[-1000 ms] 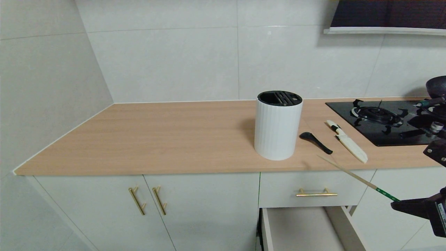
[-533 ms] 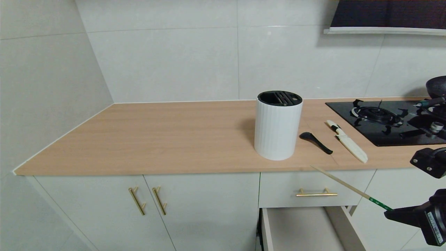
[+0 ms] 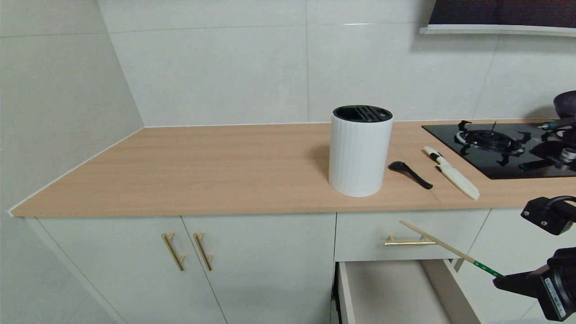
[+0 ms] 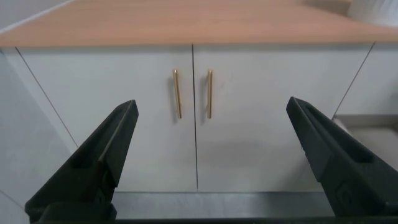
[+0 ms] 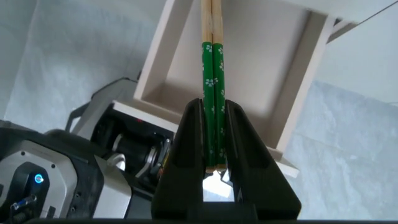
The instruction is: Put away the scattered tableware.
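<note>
1. We take the white holder, standing upright on the wooden counter, as our landmark.
2. The right gripper sits below and to the right of the holder, lower than the counter's front edge. Its jaws are clenched on a pair of chopsticks, grasping them at their green-patterned ends.
3. From the gripper the chopsticks slant up and leftward toward the holder. In the head view their bare tips cross the closed drawer front near its gold handle.
4. The open drawer lies below the holder, directly under the closed one. In the right wrist view we see the chopsticks pointing over it.
5. A black spoon lies on the counter just right of the holder. A pale-bladed knife lies further right, apart from the spoon.
6. The stove sits farthest right of the holder.
7. The left gripper has its jaws spread wide and released, grasping nothing. It faces two cabinet doors, which lie below and left of the holder.
</note>
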You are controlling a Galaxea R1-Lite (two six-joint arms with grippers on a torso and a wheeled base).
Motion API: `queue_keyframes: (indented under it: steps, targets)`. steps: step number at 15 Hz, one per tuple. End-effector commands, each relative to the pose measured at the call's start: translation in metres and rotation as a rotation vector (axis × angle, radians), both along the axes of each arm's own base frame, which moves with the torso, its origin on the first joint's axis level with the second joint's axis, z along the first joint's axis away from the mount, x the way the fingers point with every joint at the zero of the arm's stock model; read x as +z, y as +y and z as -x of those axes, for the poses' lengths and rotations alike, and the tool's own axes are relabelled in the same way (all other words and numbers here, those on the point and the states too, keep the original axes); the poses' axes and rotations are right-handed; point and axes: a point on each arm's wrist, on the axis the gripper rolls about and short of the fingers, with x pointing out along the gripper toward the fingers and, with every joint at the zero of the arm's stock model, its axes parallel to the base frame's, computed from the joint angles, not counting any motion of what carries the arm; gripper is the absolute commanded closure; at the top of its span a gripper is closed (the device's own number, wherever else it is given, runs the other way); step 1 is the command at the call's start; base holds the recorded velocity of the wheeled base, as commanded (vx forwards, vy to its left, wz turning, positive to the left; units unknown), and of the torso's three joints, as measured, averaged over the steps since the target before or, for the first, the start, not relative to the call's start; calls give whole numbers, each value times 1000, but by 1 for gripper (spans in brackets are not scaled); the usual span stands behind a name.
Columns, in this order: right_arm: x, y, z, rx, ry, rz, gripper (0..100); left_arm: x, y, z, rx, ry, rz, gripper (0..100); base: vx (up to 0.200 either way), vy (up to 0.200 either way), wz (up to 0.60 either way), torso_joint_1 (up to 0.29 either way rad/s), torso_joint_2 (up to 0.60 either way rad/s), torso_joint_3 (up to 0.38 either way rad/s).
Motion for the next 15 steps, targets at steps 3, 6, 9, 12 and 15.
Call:
queue_keyframes:
  steps: [3, 6, 9, 12, 15]
  targets:
    - [-7, 1, -5, 10, 33, 17, 100, 0, 0, 0, 0, 0, 1, 0, 0, 0, 0, -201, 494, 290]
    - [-8, 1, -6, 12, 41, 20, 100, 0, 0, 0, 0, 0, 1, 0, 0, 0, 0, -191, 489, 299]
    - [-10, 2, -7, 14, 47, 22, 100, 0, 0, 0, 0, 0, 1, 0, 0, 0, 0, -175, 473, 295]
    - [-12, 2, -8, 12, 56, 24, 100, 0, 0, 0, 0, 0, 1, 0, 0, 0, 0, -155, 469, 308]
    - [-14, 3, -9, 19, 59, 25, 100, 0, 0, 0, 0, 0, 1, 0, 0, 0, 0, -134, 460, 318]
